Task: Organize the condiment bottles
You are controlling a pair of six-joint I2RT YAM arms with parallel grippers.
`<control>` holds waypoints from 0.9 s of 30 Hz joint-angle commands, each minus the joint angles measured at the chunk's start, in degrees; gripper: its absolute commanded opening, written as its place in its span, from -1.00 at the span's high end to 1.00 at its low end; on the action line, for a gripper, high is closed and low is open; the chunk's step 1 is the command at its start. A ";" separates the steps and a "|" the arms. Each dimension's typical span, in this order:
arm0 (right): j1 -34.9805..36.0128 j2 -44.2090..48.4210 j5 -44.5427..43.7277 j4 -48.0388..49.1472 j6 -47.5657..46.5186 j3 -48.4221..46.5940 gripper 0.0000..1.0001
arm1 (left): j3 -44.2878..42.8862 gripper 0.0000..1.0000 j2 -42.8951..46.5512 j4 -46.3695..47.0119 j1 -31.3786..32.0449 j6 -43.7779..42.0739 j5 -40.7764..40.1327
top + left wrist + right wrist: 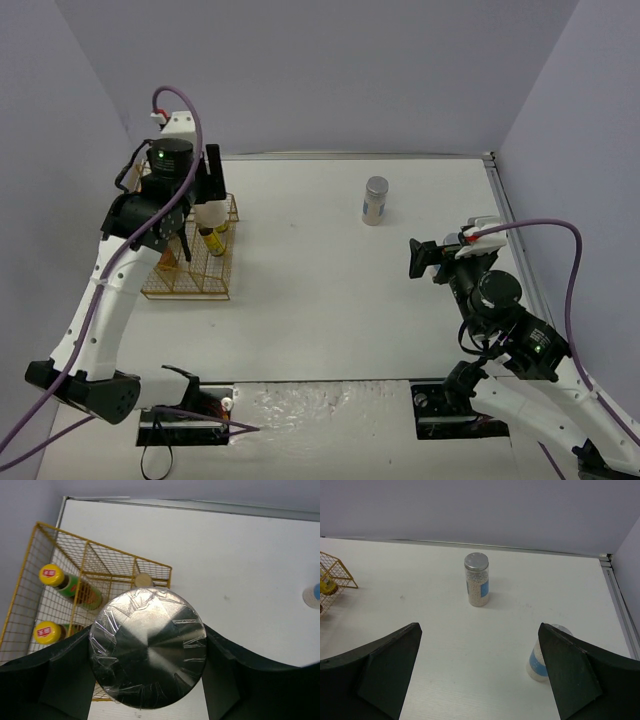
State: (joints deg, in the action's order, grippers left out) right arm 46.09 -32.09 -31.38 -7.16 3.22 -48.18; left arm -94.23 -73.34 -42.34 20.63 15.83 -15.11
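Progress first, from the overhead view: my left gripper (208, 192) hangs over the far right part of the gold wire rack (186, 292), pinching a pale jar (208, 214) between its fingers. Whether the jar's base has reached the rack floor I cannot tell from up here. A slim dark bottle (216, 241) with a yellow label stands in the rack just beside the jar. Well apart, out on the white table (300, 320), a second jar (375, 200) stands upright and alone. My right gripper (424, 258) hovers near the table's right side, jaws spread, carrying nothing.

Left wrist view: the held jar's silver lid (148, 650) fills the middle, with one of my fingers (60, 670) pressed to each side of it. Beyond it, two yellow-capped sauce bottles (52, 575) sit in the rack's left compartments, and a tan cap (144, 580) shows in the one just past the lid. I take that cap to be a slim bottle's. I can make out two slim bottles.

Right wrist view: my right fingers (380, 670) stand wide apart with bare table between them. The second jar is upright straight ahead, and a third jar (540, 662) with a blue label sits near my right-hand finger, partly hidden behind it.

By my reckoning the task is past halfway. The sauce bottles and two slim bottles are racked, one jar is going in, and two jars remain on the table.
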 commanded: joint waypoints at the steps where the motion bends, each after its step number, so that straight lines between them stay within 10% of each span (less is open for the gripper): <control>1: -0.38 -1.61 0.79 5.02 0.18 -1.56 -0.99 | -6.98 1.00 -0.41 0.97 -7.07 1.55 1.52; 27: -0.38 0.14 2.76 5.13 -0.28 0.94 -1.00 | -0.66 1.00 -8.48 11.48 -15.89 8.34 -4.31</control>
State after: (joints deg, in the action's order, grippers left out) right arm 46.09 -31.80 -29.07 -6.67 3.18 -47.57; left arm -95.38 -83.24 -38.54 5.17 22.39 -16.13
